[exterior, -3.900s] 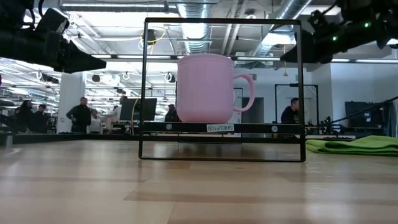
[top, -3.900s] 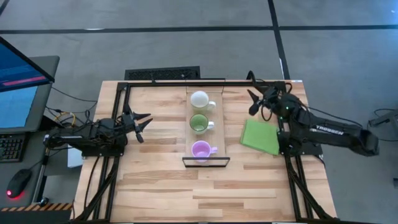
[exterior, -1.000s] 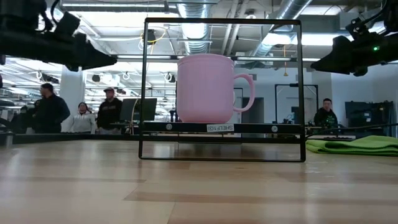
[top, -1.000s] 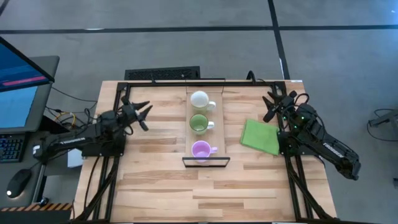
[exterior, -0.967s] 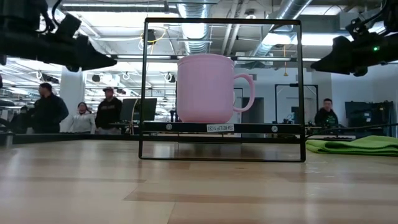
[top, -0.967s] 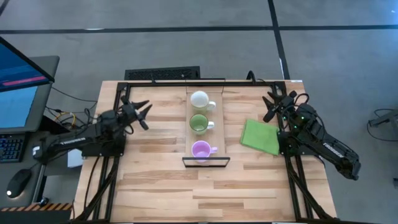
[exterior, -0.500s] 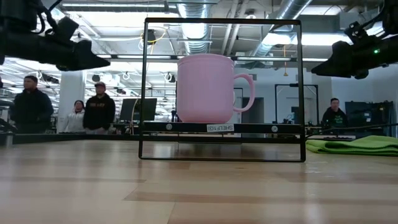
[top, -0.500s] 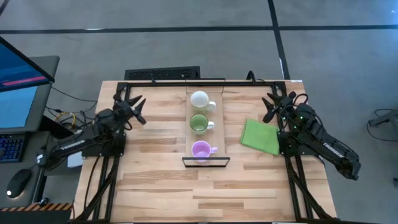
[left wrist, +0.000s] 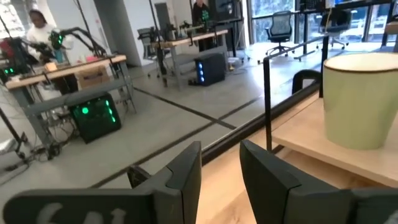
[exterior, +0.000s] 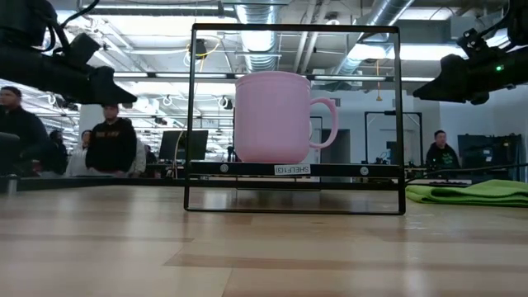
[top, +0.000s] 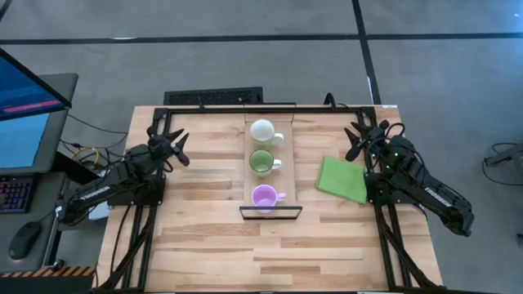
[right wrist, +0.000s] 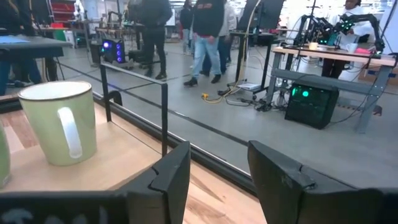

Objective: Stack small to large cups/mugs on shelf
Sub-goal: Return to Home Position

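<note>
Wooden shelf (top: 252, 178) down the middle of the desk carries all three: white-lined pale green mug (top: 261, 130) at the far end, green mug (top: 261, 161) mid-shelf, purple mug (top: 263, 196) by the near lip. Over the last second the left gripper (top: 178, 149) has backed off toward the desk's left edge, fingers spread and holding nothing. The right gripper (top: 351, 140) has stayed parked near the right edge, also spread and empty. Looks like the stacking's done and it's just homing now.

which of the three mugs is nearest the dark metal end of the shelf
The purple mug, right by the shelf's dark lip; the green mug sits mid-row and the white-lined pale green mug at the opposite end.
</note>
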`<state>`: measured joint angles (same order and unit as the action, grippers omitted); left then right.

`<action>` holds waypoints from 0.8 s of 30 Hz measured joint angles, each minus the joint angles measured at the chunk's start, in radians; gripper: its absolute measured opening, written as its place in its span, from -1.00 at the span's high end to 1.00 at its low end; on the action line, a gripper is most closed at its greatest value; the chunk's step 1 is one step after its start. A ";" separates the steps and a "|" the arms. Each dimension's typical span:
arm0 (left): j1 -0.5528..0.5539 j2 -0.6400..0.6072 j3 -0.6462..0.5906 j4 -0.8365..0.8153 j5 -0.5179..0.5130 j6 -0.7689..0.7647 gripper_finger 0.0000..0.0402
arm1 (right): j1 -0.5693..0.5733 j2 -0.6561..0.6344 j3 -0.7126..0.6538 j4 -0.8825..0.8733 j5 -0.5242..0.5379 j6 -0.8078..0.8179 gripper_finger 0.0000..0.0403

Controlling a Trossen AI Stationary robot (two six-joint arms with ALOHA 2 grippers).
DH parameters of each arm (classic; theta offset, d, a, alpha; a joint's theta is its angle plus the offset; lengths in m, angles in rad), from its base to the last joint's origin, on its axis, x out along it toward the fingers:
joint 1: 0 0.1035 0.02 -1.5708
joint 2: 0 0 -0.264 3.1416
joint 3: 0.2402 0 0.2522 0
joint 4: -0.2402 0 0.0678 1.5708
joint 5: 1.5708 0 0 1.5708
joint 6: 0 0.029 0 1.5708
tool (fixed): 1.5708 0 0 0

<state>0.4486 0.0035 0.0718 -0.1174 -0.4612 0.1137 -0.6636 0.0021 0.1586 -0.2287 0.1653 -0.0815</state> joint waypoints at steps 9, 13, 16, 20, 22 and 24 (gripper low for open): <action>0.000 0.000 0.002 -0.013 0.001 -0.010 0.49 | 0.000 0.000 0.000 0.001 0.000 -0.021 0.09; 0.000 0.000 0.002 -0.010 0.003 -0.026 0.49 | 0.000 0.000 0.000 0.005 0.023 -0.023 0.09; 0.000 0.000 0.001 -0.007 0.009 -0.028 0.49 | 0.000 0.000 0.000 0.011 0.049 -0.024 0.09; 0.000 0.000 0.001 -0.007 0.009 -0.030 0.49 | 0.000 0.000 -0.002 0.055 0.053 -0.048 0.09; 0.000 0.000 0.001 -0.006 0.009 -0.039 0.49 | 0.000 0.000 -0.024 0.135 0.054 -0.059 0.09; 0.000 0.000 0.001 -0.006 0.010 -0.046 0.49 | 0.000 0.000 -0.069 0.238 0.053 -0.075 0.09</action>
<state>0.4484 0.0036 0.0727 -0.1233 -0.4515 0.0681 -0.6636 0.0017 0.0900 0.0094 0.2187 -0.1561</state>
